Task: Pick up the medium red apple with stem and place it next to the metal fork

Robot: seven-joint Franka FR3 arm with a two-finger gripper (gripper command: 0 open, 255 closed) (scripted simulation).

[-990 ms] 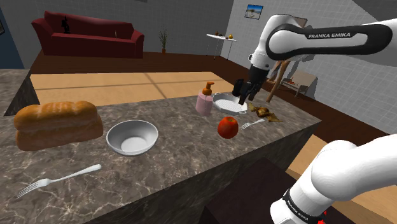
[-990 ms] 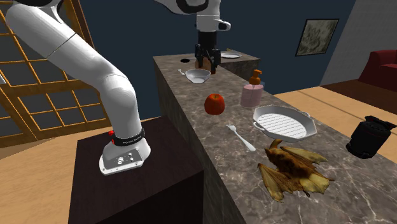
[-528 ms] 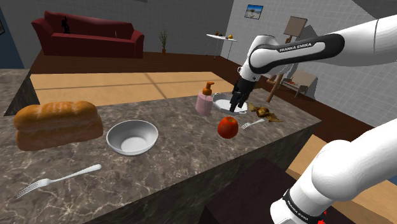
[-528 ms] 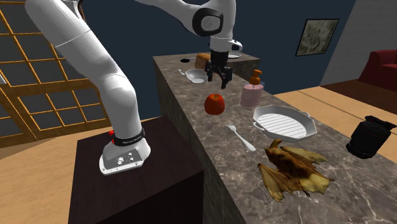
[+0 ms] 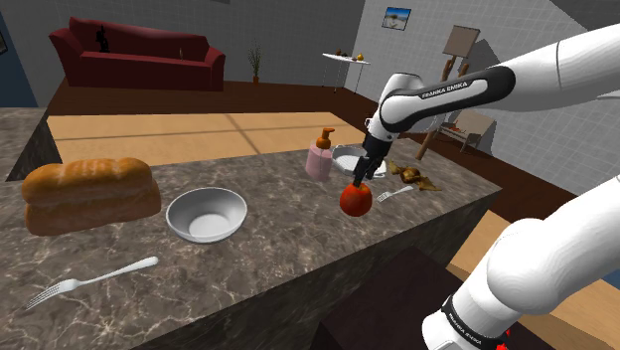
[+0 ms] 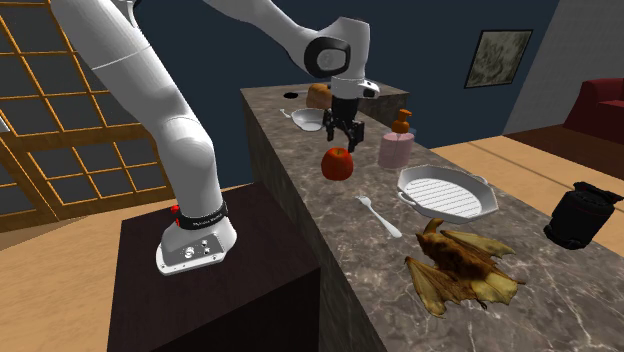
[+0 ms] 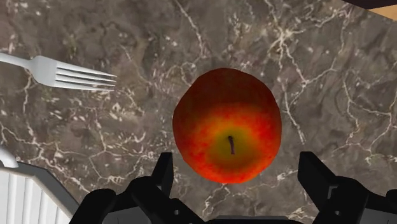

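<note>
A red apple (image 5: 356,199), yellowish around its short dark stem, sits on a brown marble counter (image 5: 278,239), right of centre in the shoulder view. A second ago the black gripper (image 5: 359,177) hung higher, in line with the white ribbed dish (image 5: 347,159) in the shoulder view. It has since dropped down and forward and now sits just above the apple. In the wrist view its fingers (image 7: 163,173) stand apart on either side of the fruit without touching it, so nothing is held. The apple has not moved. The approach looks nearly finished, and what probably remains is a short descent and a squeeze. A short fork (image 5: 394,193) lies just beside the apple toward the shoulder view's right. A longer fork (image 5: 89,281) lies well apart at the lower left, and which of the two the task means is unclear. Behind the apple stands a pink soap dispenser (image 5: 320,156), and a brown, bat-like object (image 5: 415,176) lies to the right of the dish. Left of centre are a white bowl (image 5: 206,215) and a loaf of bread (image 5: 89,194). Beyond the counter, at the upper left, a red sofa (image 5: 139,55) stands on a wooden floor, with a small framed picture (image 5: 396,17) on the grey wall at the upper right.
</note>
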